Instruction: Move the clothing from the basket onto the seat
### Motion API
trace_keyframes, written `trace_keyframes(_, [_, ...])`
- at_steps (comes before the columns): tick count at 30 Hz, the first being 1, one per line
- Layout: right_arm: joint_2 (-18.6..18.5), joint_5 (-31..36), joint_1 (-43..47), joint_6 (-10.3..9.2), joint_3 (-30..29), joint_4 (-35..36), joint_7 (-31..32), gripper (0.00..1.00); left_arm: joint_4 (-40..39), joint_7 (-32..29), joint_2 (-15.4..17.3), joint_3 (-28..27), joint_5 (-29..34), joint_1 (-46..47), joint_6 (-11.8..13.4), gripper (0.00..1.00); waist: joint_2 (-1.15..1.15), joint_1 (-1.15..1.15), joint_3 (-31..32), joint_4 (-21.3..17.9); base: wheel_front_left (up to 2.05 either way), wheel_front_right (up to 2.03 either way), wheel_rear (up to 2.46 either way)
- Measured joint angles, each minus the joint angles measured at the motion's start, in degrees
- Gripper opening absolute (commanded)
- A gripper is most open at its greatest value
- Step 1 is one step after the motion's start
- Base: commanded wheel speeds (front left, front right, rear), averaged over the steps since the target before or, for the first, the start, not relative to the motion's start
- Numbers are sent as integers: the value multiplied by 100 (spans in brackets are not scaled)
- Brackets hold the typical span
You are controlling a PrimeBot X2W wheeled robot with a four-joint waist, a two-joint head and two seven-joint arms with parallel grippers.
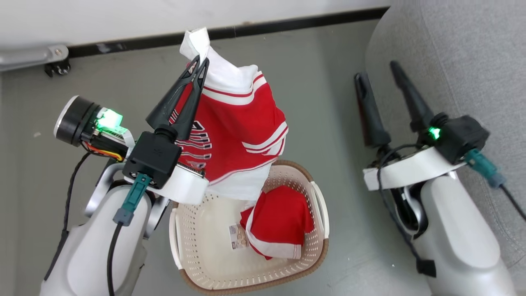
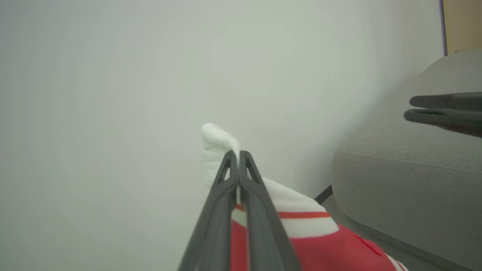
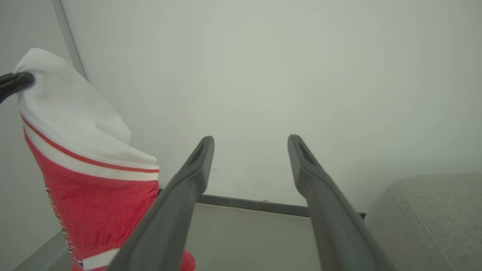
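The left fingers are pressed together on a white corner of one red jersey, holding it up above the basket — its lower hem reaches down to the basket's far rim. In the left wrist view the pinched white fabric pokes up past the fingertips. The cream basket stands on the grey floor, and a second red garment lies crumpled inside it, toward its right side. Further right, the right fingers stand spread wide with nothing between them — just beside the rounded edge of the grey sofa.
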State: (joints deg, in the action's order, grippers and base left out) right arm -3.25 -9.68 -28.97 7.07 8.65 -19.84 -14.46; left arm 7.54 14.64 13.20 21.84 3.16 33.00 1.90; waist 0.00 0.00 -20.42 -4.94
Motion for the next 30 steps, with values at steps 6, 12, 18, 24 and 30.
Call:
trace_keyframes(6, [-14,-63,298,0,455,-99,0,100,-86,0,142,-40,-12,115,-125,0,0,0,363,62,0,0,0])
trace_keyframes(12, [-78,-205,561,0,987,-115,40,100,-93,1,238,-46,-101,261,-250,0,0,0,713,101,0,0,0])
trace_keyframes(18, [-324,-250,769,0,1521,-135,241,100,-73,1,276,-25,-113,372,-401,0,0,0,1030,108,0,0,0])
trace_keyframes(24, [-566,-298,912,1,2123,-147,497,100,-44,1,275,-3,-153,383,-453,0,0,0,1301,95,0,0,0])
trace_keyframes(30, [-793,-515,1050,1,2544,-245,739,100,-30,1,257,125,-153,612,-550,0,0,0,1563,72,0,0,0])
